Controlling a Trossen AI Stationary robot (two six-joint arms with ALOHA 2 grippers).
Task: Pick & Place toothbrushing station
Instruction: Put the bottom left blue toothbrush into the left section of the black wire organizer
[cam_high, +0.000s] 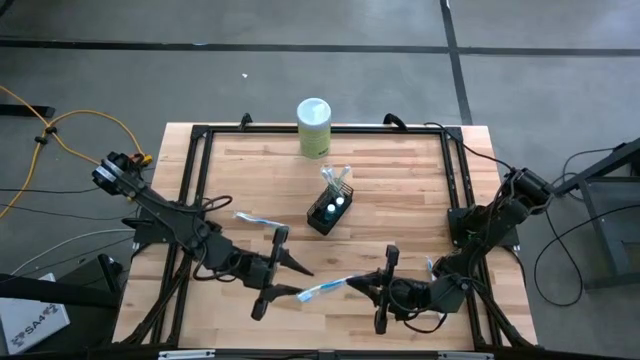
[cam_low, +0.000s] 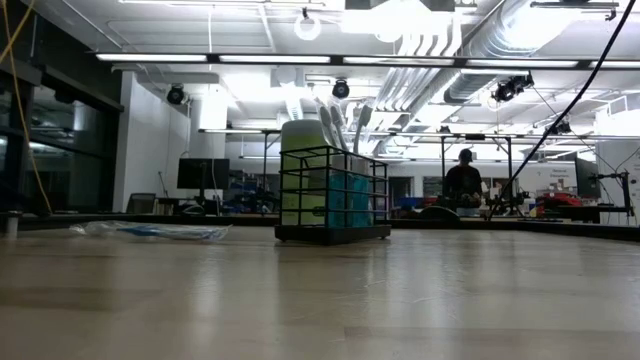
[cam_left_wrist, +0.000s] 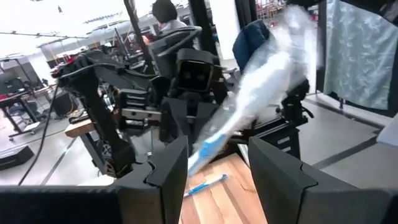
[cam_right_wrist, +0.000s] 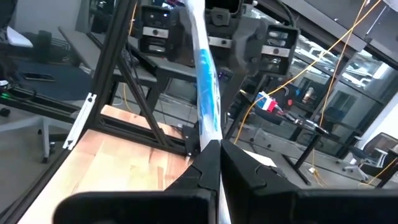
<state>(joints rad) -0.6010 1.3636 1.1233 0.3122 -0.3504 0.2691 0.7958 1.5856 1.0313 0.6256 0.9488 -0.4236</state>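
Two arms low at the desk (cam_high: 400, 190) near edge | holder (cam_high: 330, 211) mid-desk, open wood around | right gripper (cam_high: 372, 289) clamps wrapped toothbrush (cam_high: 322, 291) | left gripper (cam_high: 276, 272) spread, empty | low view shows canister (cam_low: 300, 170) behind holder

A pale green canister with a white lid (cam_high: 314, 127) stands upright near the wooden table's (cam_high: 400, 200) far edge; a person (cam_low: 462, 179) sits beyond.

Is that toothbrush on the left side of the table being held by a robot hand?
No, the wrapped toothbrush lies alone on the wooden table; neither gripper touches it.
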